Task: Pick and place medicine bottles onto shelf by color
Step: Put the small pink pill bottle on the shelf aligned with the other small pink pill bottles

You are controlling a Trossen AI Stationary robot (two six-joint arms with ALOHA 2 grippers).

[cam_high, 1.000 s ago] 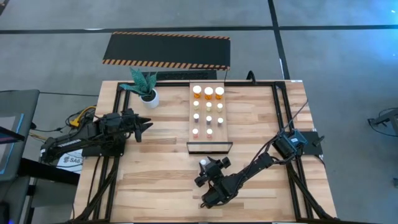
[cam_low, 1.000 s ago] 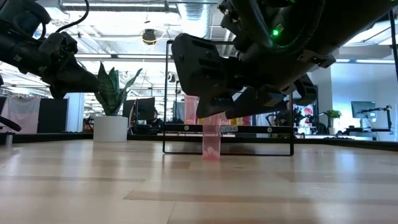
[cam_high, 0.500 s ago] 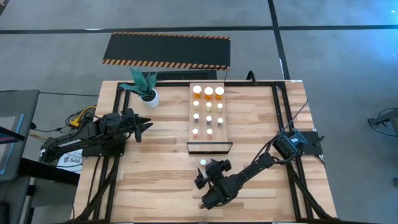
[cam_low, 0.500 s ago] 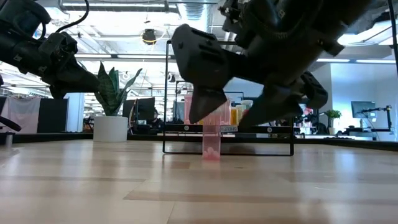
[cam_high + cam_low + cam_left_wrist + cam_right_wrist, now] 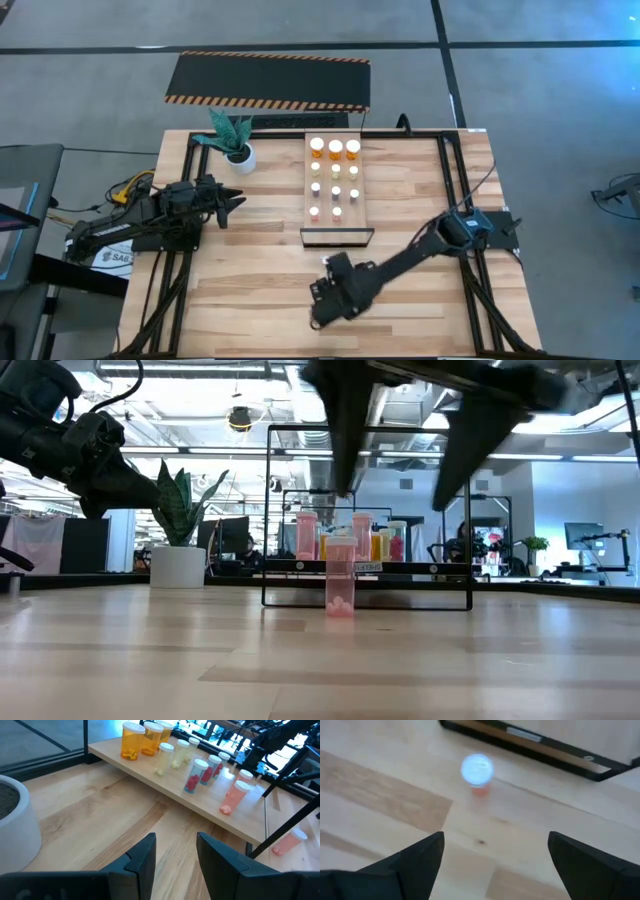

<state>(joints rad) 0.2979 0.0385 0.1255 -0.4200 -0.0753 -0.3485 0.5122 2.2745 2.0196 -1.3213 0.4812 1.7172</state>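
A pink medicine bottle with a white cap stands upright on the tabletop, just in front of the dark frame at the shelf's near end. My right gripper hangs open above it, one finger on either side, touching nothing. The shelf carries several bottles in rows: orange ones at the far end, then yellowish, purple and pink ones. My left gripper waits at the table's left with its fingers apart and nothing between them.
A white pot with a green plant stands left of the shelf's far end. A black mat with striped orange edges lies on the floor beyond the table. Bare plank tabletop stretches along the near edge.
My right gripper has opened, let go of the pink bottle and risen well above it, tipping its fingers steeply downward. The bottle has stayed upright on the table in front of the shelf's frame.
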